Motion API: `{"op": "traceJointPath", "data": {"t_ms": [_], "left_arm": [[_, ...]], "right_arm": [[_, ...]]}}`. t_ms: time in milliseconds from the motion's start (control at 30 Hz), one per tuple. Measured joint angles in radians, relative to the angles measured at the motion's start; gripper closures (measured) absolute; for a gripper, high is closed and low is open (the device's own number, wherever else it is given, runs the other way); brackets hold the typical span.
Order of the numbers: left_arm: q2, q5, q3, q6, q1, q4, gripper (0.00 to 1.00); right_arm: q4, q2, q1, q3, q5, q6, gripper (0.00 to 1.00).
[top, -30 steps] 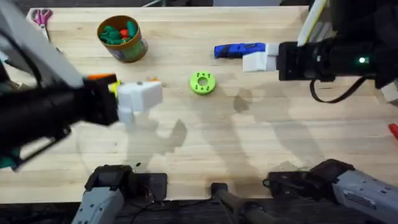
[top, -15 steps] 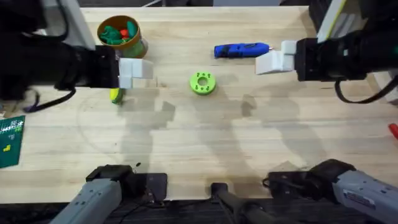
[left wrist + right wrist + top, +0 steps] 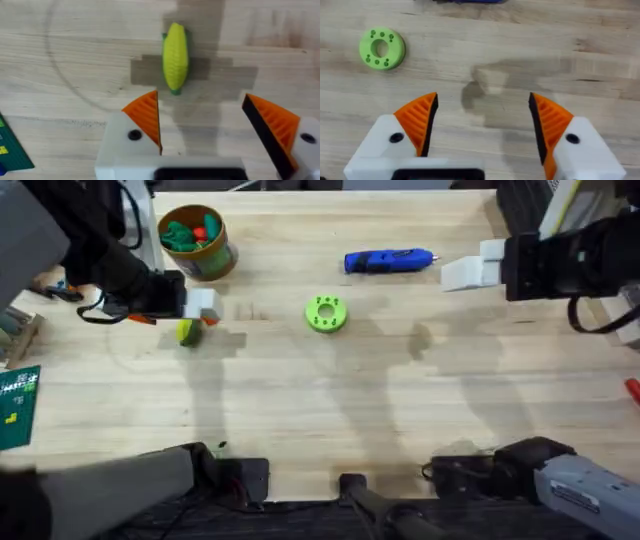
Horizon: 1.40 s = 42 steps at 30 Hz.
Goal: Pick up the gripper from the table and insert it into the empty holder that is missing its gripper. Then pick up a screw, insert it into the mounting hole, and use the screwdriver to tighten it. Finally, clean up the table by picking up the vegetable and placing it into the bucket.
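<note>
The vegetable (image 3: 175,56) is a small yellow cob with a ribbed surface and green showing at both ends. In the left wrist view it lies flat on the wooden table (image 3: 330,400), inside a dark shadow patch. In the overhead view it sits at the left of the frame, touching or just under the white tip of the left gripper (image 3: 205,306), so only its yellow-green lower part is visible there (image 3: 187,332).

The left gripper (image 3: 205,122) has its orange ribbed pads (image 3: 145,117) spread apart, holding nothing; the cob lies just beyond the gap, nearer the one pad.

The bucket (image 3: 196,242) stands at the upper left, near the cob, with green and red toy produce inside.

The screwdriver (image 3: 388,260) lies flat at upper centre, blue. In the right wrist view only a dark sliver of it shows at the frame edge.

The right gripper (image 3: 482,122) is open and empty over bare wood. In the overhead view it sits at the upper right (image 3: 470,272), just beside the screwdriver tip.

The green ring (image 3: 325,313) lies at centre.
</note>
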Motion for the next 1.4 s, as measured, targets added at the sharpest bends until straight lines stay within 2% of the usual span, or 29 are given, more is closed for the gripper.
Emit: {"op": "traceJointPath", "data": {"t_ms": [100, 200, 400, 533, 600, 633, 667, 700, 833, 867, 1100, 1267, 1400], "left_arm": [[0.062, 0.002, 0.000, 0.010, 0.038, 0.039, 0.015], [0.120, 0.005, 0.000, 0.015, 0.053, 0.078, 0.015], [0.236, 0.008, 0.000, 0.020, 0.054, 0.173, 0.015], [0.293, 0.009, 0.000, 0.021, 0.054, 0.205, 0.010], [0.310, 0.018, 0.001, 0.022, 0.054, 0.212, 0.039], [0.310, 0.021, 0.003, 0.022, 0.054, 0.212, 0.073], [0.310, 0.022, 0.004, 0.025, 0.054, 0.213, 0.162], [0.311, 0.026, 0.004, 0.020, 0.054, 0.214, 0.280], [0.310, 0.026, 0.012, 0.026, 0.054, 0.214, 0.916], [0.310, 0.025, 0.014, 0.028, 0.054, 0.215, 0.971], [0.312, 0.034, 0.015, 0.041, 0.054, 0.212, 0.978], [0.311, 0.168, 0.035, 0.047, 0.057, 0.157, 0.978], [0.290, 0.273, 0.123, 0.048, 0.056, 0.122, 0.978]], "right_arm": [[0.001, 0.000, 0.000, 0.000, 0.001, -0.013, 0.008], [0.001, 0.000, 0.000, 0.000, 0.001, -0.021, 0.007], [0.001, 0.000, 0.000, 0.000, 0.001, -0.026, 0.008], [0.001, 0.000, 0.000, 0.000, 0.001, -0.026, 0.008], [0.001, 0.000, 0.000, 0.000, 0.001, -0.028, 0.008], [0.001, 0.000, 0.000, 0.000, 0.001, -0.028, 0.007], [0.000, 0.000, 0.000, 0.000, 0.001, -0.028, 0.007], [0.000, 0.000, 0.000, 0.000, 0.001, -0.028, 0.008], [0.001, 0.000, 0.000, 0.000, 0.001, -0.029, 0.008], [0.000, 0.000, 0.000, 0.000, 0.001, -0.029, 0.008], [0.001, 0.000, 0.000, 0.000, 0.001, -0.029, 0.007], [0.001, 0.000, 0.000, 0.000, 0.001, -0.028, 0.008], [0.001, 0.000, 0.000, 0.000, 0.001, -0.029, 0.008]]}}
